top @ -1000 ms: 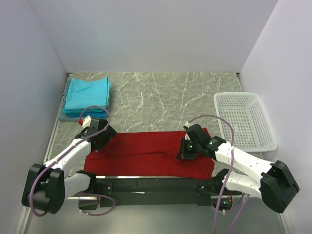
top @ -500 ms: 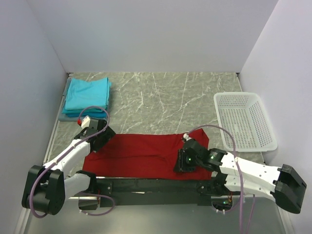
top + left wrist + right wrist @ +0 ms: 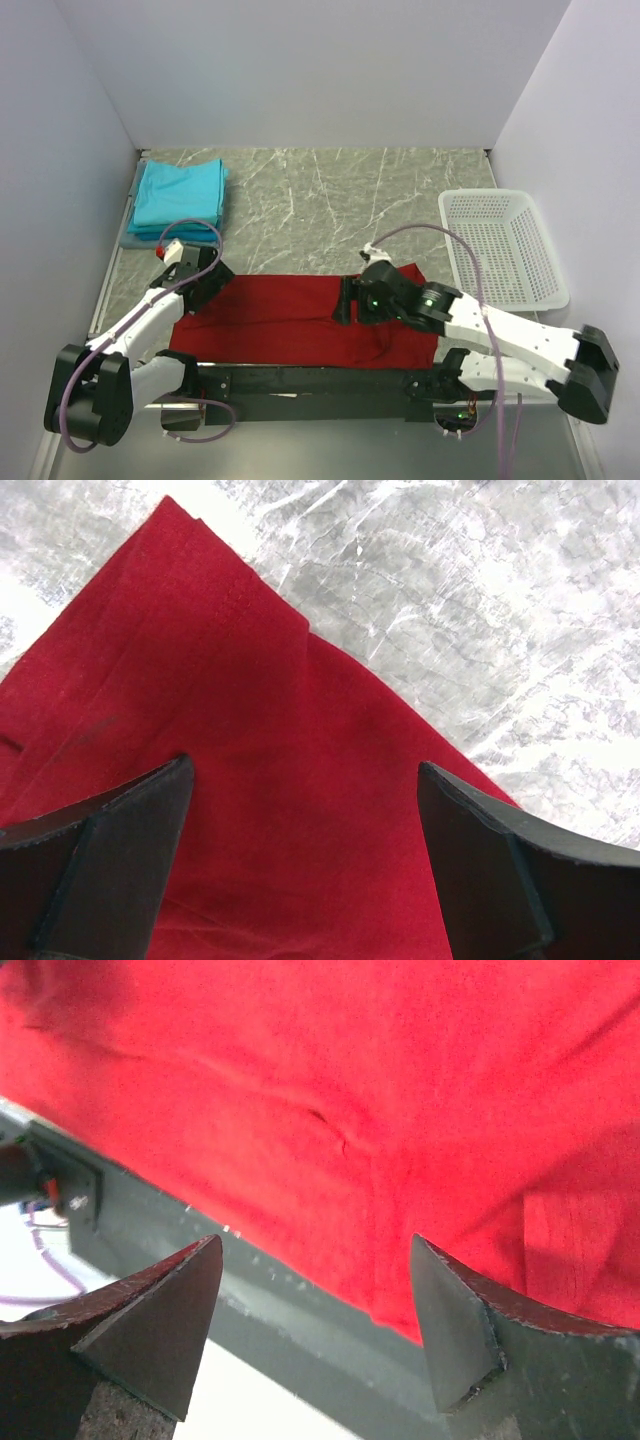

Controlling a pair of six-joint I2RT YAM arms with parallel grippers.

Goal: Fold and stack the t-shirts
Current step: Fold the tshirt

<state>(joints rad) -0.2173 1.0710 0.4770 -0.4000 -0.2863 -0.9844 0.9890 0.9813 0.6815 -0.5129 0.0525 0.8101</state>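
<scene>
A dark red t-shirt lies flat as a wide rectangle along the near edge of the table. Teal t-shirts sit folded in a stack at the back left. My left gripper hovers over the red shirt's far left corner, and its open jaws hold nothing. Over the shirt's right half, my right gripper also stands open. In the right wrist view the red shirt lies just beyond the fingers, with its near hem between them and nothing gripped.
A white lattice basket stands at the right edge of the marble table. A dark rail runs along the near edge under the shirt's hem. Grey walls enclose the left, back and right sides.
My right gripper has opened and let go of the red shirt, and has lifted higher above it. The left arm has barely shifted.
</scene>
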